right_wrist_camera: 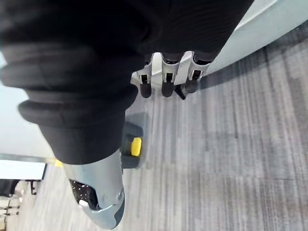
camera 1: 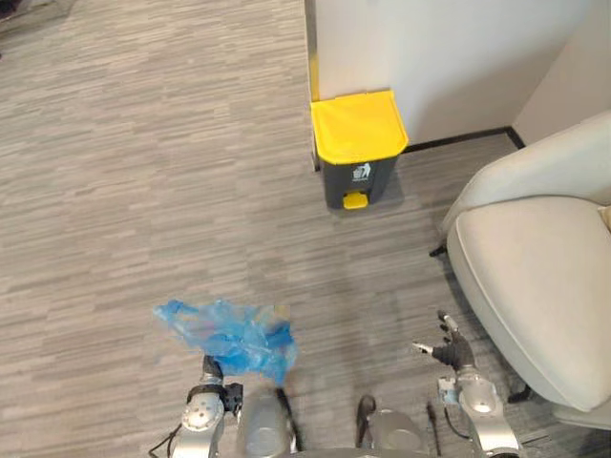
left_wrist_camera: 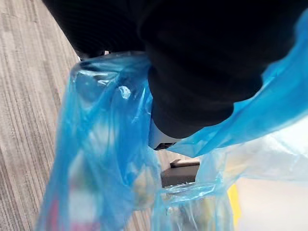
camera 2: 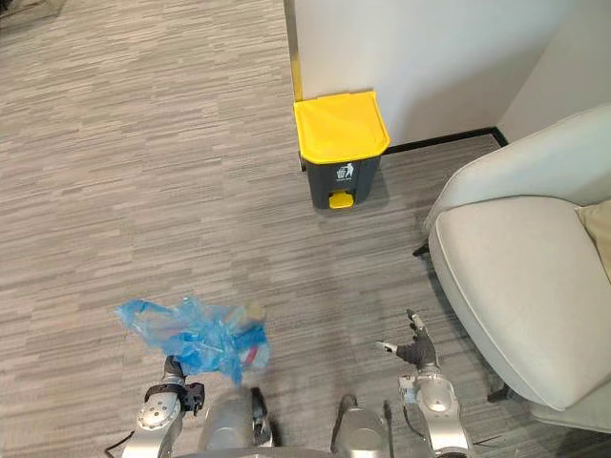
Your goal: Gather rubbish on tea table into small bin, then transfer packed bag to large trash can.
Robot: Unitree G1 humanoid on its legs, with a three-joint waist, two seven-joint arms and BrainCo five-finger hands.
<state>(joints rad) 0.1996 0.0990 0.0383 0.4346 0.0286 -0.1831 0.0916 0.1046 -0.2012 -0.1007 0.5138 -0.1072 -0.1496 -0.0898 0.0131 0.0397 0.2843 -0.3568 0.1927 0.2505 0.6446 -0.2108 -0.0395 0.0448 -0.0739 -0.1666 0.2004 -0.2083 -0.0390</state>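
Note:
A blue plastic rubbish bag (camera 1: 234, 336) with packed rubbish inside hangs above the grey floor at the lower left. My left hand (camera 1: 212, 368) is shut on it; in the left wrist view the blue bag (left_wrist_camera: 101, 159) drapes round the hand's dark cover (left_wrist_camera: 192, 62). The large trash can (camera 1: 358, 143), dark grey with a yellow lid and a yellow pedal, stands ahead against the white wall, its lid down. My right hand (camera 1: 453, 353) hovers at the lower right, open and holding nothing; its fingers (right_wrist_camera: 166, 79) are straight in the right wrist view.
A light grey armchair (camera 1: 535, 277) fills the right side, close to my right hand. The white wall (camera 1: 449, 57) and its corner edge stand behind the can. Grey striped floor (camera 1: 143, 172) stretches to the left and ahead.

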